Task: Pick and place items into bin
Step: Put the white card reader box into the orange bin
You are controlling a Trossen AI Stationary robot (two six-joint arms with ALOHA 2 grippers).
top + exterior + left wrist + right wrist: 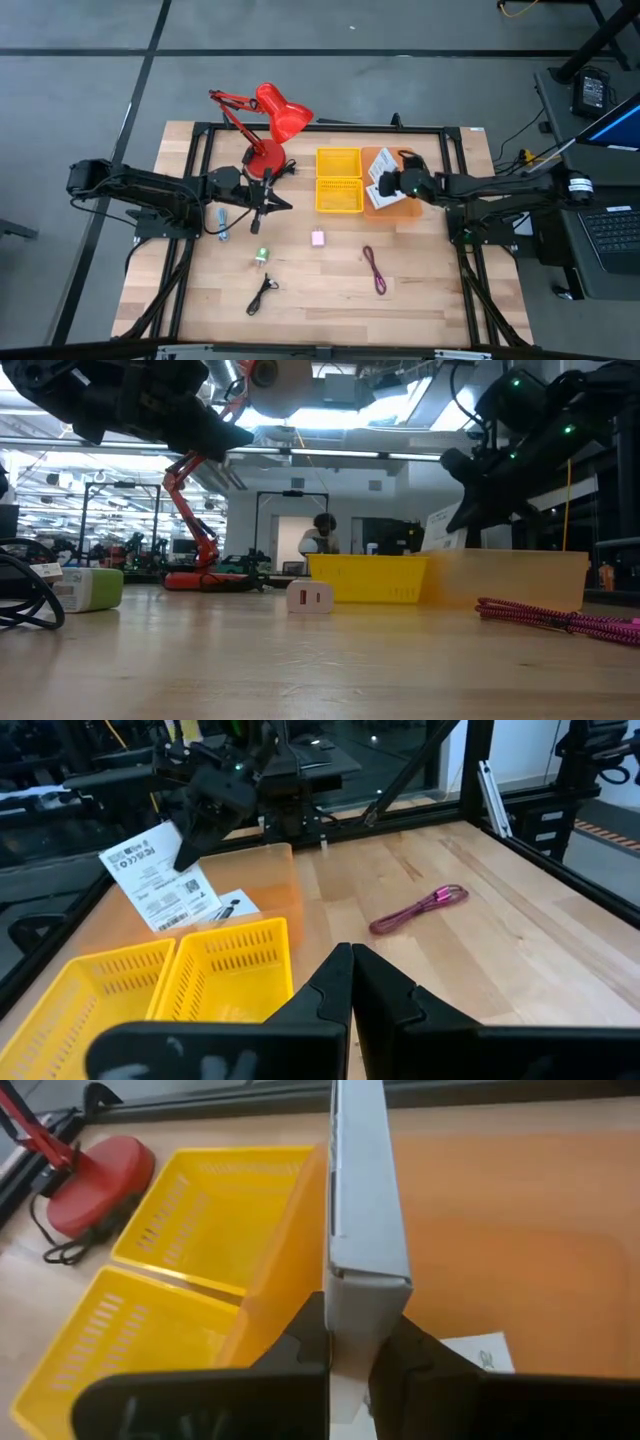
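A wooden desk (420,290) is carrying everything. Toward its back edge a red lamp (266,155) is standing, with two yellow baskets (339,181) beside it and an orange bin (400,207) touching them. Nearer the front are lying a pink block (318,238), a green piece (262,255), a black cord (262,294), a maroon cord (375,269) and a small bluish item (222,222).

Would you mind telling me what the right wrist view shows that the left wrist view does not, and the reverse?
Only the right wrist view shows the red lamp base and the white packet edge-on in the right end effector. Only the left wrist view shows the maroon cord on the table and the shut left end effector. Both show the yellow baskets and the orange bin.
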